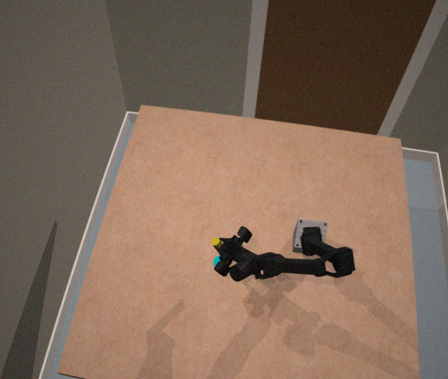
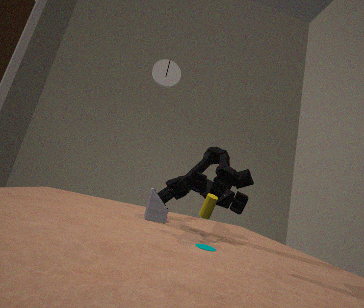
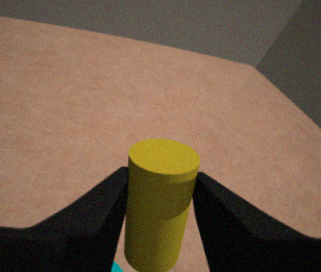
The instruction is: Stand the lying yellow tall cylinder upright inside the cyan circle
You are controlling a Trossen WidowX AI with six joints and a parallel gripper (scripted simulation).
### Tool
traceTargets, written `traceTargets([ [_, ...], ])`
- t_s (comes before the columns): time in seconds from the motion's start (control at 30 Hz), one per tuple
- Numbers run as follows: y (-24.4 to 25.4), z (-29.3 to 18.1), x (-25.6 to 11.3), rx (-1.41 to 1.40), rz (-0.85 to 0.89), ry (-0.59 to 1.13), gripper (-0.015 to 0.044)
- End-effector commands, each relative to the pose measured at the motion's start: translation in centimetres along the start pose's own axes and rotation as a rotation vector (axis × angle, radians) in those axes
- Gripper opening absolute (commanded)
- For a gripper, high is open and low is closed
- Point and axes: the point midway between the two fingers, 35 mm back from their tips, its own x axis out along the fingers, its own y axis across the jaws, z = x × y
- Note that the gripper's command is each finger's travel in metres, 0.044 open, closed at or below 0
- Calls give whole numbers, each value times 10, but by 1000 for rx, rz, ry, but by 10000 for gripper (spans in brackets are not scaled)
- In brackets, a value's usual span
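The yellow tall cylinder point(image 1: 216, 242) point(image 2: 208, 206) point(image 3: 158, 208) is held in the air above the table, near upright and a little tilted in the exterior view. My gripper point(image 3: 161, 178) is shut on it, one finger on each side in the wrist view. The cyan circle point(image 1: 217, 261) point(image 2: 205, 247) point(image 3: 116, 267) lies flat on the table, below the cylinder in the exterior view. In the top view the gripper covers part of it, and in the wrist view only a small piece shows at the bottom edge, left of the cylinder.
The grey arm base point(image 1: 297, 240) point(image 2: 156, 212) stands on the wooden table point(image 1: 257, 171) point(image 2: 92, 258) point(image 3: 66, 108). The arm reaches from it toward the circle. The table's far edge and a corner show in the wrist view. Arm shadows fall across the table.
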Motion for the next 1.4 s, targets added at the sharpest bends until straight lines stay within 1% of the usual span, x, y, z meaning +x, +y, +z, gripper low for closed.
traceTargets([
  [0.0, 0, 2, -3, 18, 8, -29, 105],
  [1.37, -4, 8, -31, 218, 100, -271, 105],
])
